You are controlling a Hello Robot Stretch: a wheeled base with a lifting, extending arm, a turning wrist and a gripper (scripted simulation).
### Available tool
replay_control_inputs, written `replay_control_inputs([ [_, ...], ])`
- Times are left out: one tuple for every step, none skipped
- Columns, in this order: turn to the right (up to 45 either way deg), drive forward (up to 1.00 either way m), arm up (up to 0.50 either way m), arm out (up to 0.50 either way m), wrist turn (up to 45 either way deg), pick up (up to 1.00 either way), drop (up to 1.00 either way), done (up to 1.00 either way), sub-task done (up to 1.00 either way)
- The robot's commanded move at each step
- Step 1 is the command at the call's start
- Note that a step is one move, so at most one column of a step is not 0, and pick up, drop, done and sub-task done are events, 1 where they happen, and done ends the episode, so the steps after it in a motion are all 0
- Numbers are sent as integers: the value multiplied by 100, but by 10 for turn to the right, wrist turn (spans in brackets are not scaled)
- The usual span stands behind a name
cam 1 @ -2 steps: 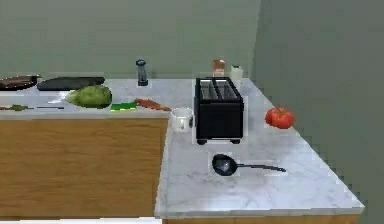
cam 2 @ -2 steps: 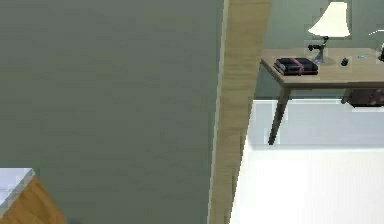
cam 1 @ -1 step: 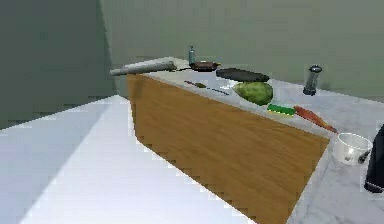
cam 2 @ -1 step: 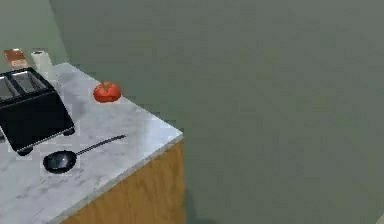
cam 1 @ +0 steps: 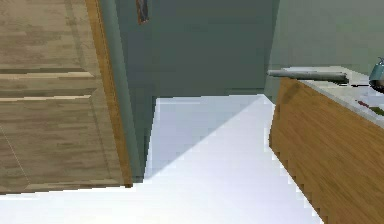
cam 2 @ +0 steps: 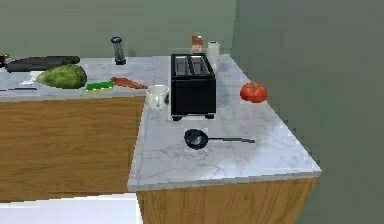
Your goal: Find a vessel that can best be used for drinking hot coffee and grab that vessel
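A small white mug [cam 2: 157, 96] stands on the grey marble countertop [cam 2: 230, 160] in the arm side view. It is just left of a black toaster [cam 2: 193, 85], near the inner corner of the L-shaped counter.
On the counter lie a red tomato [cam 2: 253, 92], a dark ladle [cam 2: 198, 139], a green leafy head [cam 2: 62, 77], a dark shaker [cam 2: 118, 49] and a long dark blade [cam 2: 42, 63]. The forward view has a wooden door [cam 1: 55, 95] at left, a wood-fronted counter [cam 1: 330, 140] at right and pale floor between.
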Motion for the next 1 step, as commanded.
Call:
replay_control_inputs([
  [0,0,50,0,0,0,0,0,0],
])
